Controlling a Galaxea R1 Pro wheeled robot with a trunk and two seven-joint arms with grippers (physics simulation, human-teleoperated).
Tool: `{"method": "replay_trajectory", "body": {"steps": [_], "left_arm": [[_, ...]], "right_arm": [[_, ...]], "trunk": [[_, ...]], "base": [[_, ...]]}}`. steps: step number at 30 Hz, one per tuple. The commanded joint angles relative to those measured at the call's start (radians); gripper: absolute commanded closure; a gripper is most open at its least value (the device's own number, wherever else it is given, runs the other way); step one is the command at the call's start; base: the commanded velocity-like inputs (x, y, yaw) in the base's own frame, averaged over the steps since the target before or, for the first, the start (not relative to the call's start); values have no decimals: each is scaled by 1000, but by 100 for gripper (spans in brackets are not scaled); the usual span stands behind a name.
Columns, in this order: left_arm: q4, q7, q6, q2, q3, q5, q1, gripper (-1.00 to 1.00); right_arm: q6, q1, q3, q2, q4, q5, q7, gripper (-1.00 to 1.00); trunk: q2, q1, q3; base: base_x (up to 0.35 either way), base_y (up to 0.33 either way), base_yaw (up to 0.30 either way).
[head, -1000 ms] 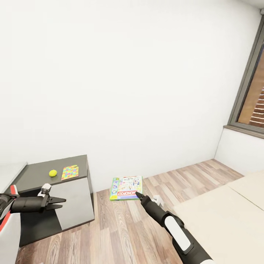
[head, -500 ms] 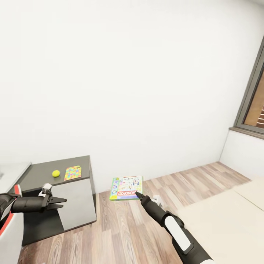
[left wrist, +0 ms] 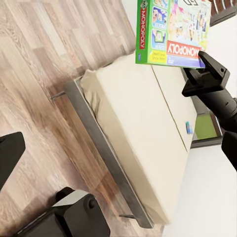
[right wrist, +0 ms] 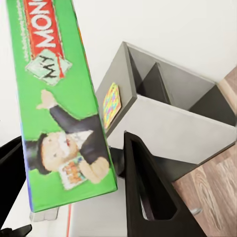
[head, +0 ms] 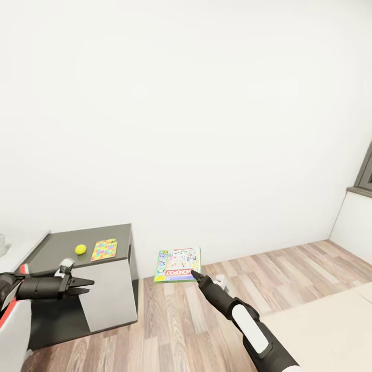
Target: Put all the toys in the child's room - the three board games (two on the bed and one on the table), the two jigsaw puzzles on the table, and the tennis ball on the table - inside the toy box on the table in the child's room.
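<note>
Head view: right gripper clamps the Monopoly box beside the dark cabinet; left gripper fingers apart, empty.

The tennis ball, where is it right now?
In the head view the tennis ball sits on the dark grey table section at the left, just beside the jigsaw puzzle, beyond the left gripper.

Right gripper clamped, arm extended; left gripper apparently open.
</note>
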Motion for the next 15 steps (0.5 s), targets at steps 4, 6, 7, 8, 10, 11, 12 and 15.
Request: {"method": "replay_trajectory", "body": {"steps": [4,6,7,8,10,11,12,15], "left_arm": [[-1,-6,11,-1,3,-9,0,-100],[-1,-6,11,-1,3,-9,0,-100],[-1,-6,11,-1,4,-9,-1,-100],[-1,-6,10,-1,4,-9,-1,-100],[-1,-6,10,-1,4,-9,-1,-100],[-1,-6,9,-1,5,-9,0,-100],[-1,-6,9,-1,5,-9,0,-100],[-1,-6,8,0,5,-9,0,-100]], "right_arm": [[4,0,0,0,0,-8,1,100],[3,0,1,0,-1,-8,1,100],[3,0,1,0,-1,-8,1,100],[3,0,1,0,-1,-8,1,100],[3,0,1,0,-1,-8,1,100],[2,0,1,0,-1,-8,1,100],[2,0,1,0,-1,-8,1,100],[3,0,0,0,-1,-8,1,100]], "trunk": [[-1,1,0],[-1,1,0],[-1,1,0],[-1,1,0],[-1,1,0],[-1,1,1],[-1,1,1],[-1,1,3]], "base": [[263,-151,5],[254,-91,1],[182,-46,5],[145,-36,13],[76,-19,81],[38,-10,159],[31,-8,176],[13,-3,214]]}}
